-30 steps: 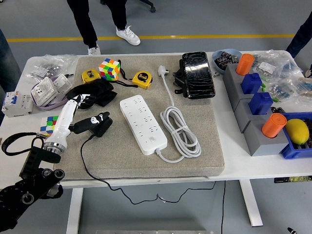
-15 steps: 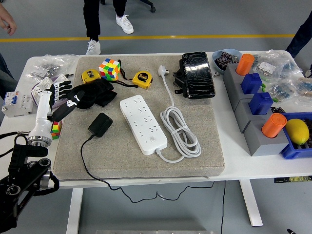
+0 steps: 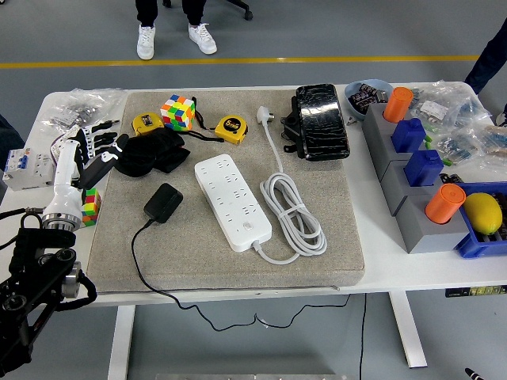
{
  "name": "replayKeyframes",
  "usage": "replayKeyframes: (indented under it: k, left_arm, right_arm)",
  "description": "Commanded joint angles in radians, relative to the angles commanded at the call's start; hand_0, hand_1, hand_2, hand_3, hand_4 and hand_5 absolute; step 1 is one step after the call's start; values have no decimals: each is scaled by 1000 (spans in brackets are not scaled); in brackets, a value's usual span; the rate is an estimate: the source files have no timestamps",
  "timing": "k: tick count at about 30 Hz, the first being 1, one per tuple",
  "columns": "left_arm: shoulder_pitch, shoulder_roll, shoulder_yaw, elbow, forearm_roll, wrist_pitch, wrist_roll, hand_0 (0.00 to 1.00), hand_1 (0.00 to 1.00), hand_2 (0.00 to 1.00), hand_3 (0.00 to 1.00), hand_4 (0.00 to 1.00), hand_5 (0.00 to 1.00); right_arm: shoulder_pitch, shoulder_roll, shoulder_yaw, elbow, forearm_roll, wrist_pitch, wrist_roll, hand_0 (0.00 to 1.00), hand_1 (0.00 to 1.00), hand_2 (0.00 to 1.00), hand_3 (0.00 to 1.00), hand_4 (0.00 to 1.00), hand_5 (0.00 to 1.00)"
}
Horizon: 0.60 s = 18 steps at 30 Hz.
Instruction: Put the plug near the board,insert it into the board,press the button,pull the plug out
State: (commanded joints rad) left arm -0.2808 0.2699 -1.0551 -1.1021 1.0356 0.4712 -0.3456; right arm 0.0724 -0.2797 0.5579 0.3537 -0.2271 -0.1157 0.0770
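Left hand [image 3: 97, 150] raised, fingers spread, empty

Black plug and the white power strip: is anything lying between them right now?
No. In the head view only bare grey mat separates the black plug from the white power strip. The plug's cable trails toward the near edge, away from the strip.

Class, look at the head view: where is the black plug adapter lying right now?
The black plug adapter lies on the grey mat's left part, left of the white power strip and below the black cloth; no hand touches it.
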Motion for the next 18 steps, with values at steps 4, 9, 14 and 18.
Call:
replayKeyframes:
  k: [4,9,14,18]
  left_arm:
    - [-2,1,-12,-4,2,1,2,597,654,639,679,913,534]
    - [-5,1,-19,-6,12,1,9,603,653,634,678,907,550]
    - [-5,-2,-28,-1,11,0,10,597,652,633,679,903,551]
    - [-3,0,-35,3,6,-1,10,597,652,633,679,903,551]
  right_arm:
    - [2,1,-2,0,1,0,0,571,639,602,539,925,466]
    - [3,2,-3,0,2,-1,1,571,639,601,539,925,468]
    - [5,1,-3,0,1,-1,1,571,639,600,539,925,469]
    - [5,1,-7,0,2,-1,1,571,639,600,539,925,469]
